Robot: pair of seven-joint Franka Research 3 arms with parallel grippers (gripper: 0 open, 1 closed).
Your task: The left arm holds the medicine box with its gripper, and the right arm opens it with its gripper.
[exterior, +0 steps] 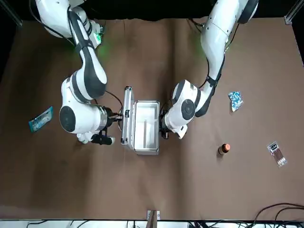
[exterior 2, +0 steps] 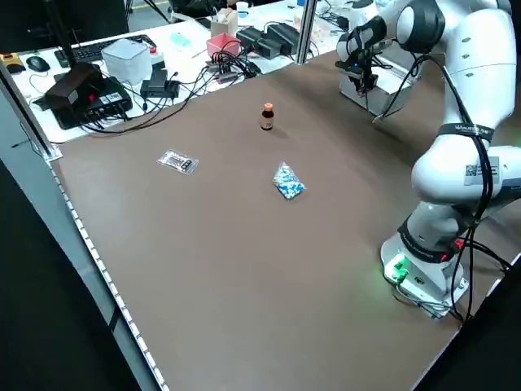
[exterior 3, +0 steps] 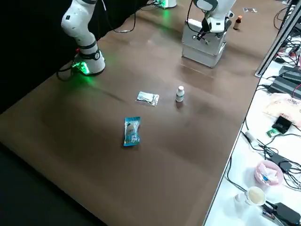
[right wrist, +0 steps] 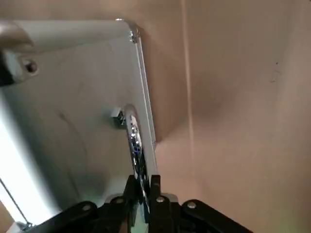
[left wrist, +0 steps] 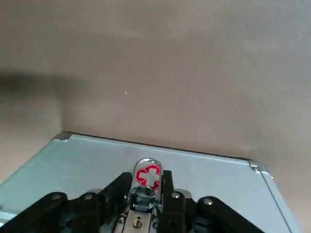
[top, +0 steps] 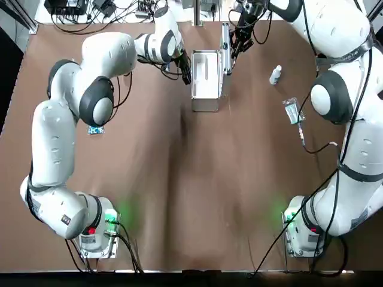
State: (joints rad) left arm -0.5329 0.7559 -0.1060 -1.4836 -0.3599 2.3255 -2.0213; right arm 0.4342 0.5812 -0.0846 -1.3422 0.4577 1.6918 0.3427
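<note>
- The left gripper [top: 187,73] sits against the left wall of the medicine box [top: 204,75], fingers pinched tight on its red-cross clasp [left wrist: 147,175].
- The box sits near the worktop's [top: 191,179] far edge, already open, its lid [top: 225,51] standing upright along its right side.
- The right gripper [top: 234,43], just right of the box, has its fingers nipped on the lid's handle [right wrist: 133,141]; I'd say little remains but letting go.
- Further right of the box a small bottle [top: 275,75] stands well apart, and there is open room on the box's near side.

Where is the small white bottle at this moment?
In the top view the small white bottle stands on the robot's right side, right of the open medicine box, with the clear packet close beside it.
</note>
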